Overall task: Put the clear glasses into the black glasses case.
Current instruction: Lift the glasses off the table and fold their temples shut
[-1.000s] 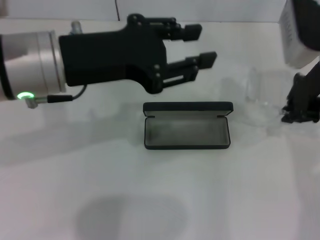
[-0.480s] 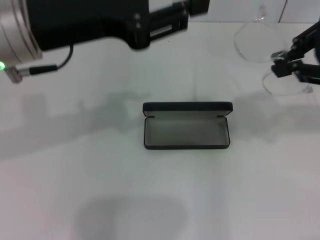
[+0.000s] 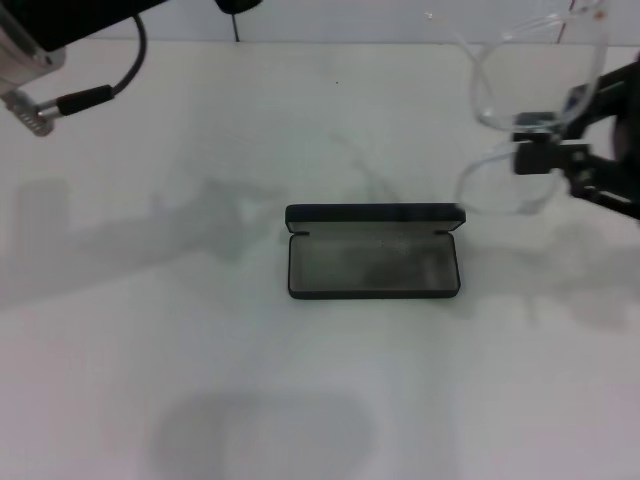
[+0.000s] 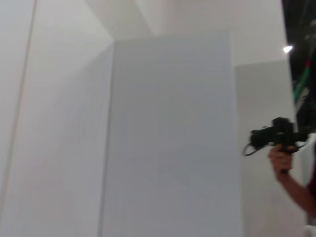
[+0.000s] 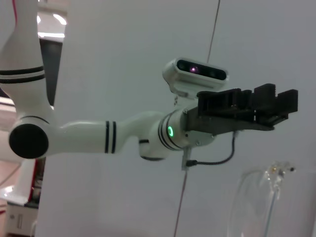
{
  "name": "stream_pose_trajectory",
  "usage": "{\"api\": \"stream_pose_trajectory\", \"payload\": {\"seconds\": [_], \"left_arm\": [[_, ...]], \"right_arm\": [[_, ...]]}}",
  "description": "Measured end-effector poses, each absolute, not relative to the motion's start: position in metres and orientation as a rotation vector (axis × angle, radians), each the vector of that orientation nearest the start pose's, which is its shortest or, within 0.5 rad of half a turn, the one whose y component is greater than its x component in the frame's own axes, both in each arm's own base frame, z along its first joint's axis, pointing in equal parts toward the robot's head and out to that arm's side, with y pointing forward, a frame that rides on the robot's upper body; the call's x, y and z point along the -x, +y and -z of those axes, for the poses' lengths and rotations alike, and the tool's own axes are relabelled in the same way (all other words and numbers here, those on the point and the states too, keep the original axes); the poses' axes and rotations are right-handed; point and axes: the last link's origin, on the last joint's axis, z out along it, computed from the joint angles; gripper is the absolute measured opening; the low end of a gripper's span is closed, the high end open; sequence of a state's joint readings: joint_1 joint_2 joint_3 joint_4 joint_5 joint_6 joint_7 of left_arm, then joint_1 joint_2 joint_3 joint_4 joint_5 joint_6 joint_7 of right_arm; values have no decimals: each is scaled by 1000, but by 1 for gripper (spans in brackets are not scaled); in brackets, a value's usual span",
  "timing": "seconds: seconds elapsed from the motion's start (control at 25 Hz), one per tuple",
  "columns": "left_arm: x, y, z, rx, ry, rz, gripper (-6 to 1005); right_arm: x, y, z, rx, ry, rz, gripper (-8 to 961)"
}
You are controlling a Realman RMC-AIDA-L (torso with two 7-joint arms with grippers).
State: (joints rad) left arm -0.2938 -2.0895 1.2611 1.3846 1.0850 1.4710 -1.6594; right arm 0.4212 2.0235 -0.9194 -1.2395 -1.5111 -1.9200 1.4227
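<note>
The black glasses case (image 3: pixel 372 262) lies open in the middle of the white table, grey lining up, its lid standing at the far side. The clear glasses (image 3: pixel 492 186) hang in the air just right of and behind the case, one lens near the case's far right corner. My right gripper (image 3: pixel 545 156) is shut on them from the right. The right wrist view shows part of the clear glasses (image 5: pixel 256 202). My left arm (image 3: pixel 40 25) is raised at the top left. The left gripper (image 5: pixel 289 101) shows only in the right wrist view, held high and away from the case.
The white table (image 3: pixel 200 380) spreads all around the case. A cable (image 3: pixel 90 98) hangs from the left wrist at the top left. The left wrist view shows white walls and a person holding a camera (image 4: pixel 277 140) far off.
The right gripper has lifted the clear glasses off the table and carried them left toward the case. The left arm has risen up and to the left, almost out of the head view.
</note>
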Motion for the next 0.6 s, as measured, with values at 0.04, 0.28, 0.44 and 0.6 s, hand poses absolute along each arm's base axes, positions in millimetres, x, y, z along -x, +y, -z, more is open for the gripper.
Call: {"api": "stream_pose_trajectory", "payload": {"seconds": [0.04,0.28,0.44,0.6], "left_arm": [[93,301,-80,2542,-94,1518,269],[88,309,-70,2593,-110,1546,175],[89,314,-65,2605,-129,1542,162],[94,322,-59,2622,-165,1508,138]], "right_arm": [[-156,298,-92,2806,-317,-1008,112],[-136,316,-64,2898,-350,-1059,112],[-130,319,-57,2926,-367,-1068,112],[-127,318,-54,2936,-381,-1072,112]]}}
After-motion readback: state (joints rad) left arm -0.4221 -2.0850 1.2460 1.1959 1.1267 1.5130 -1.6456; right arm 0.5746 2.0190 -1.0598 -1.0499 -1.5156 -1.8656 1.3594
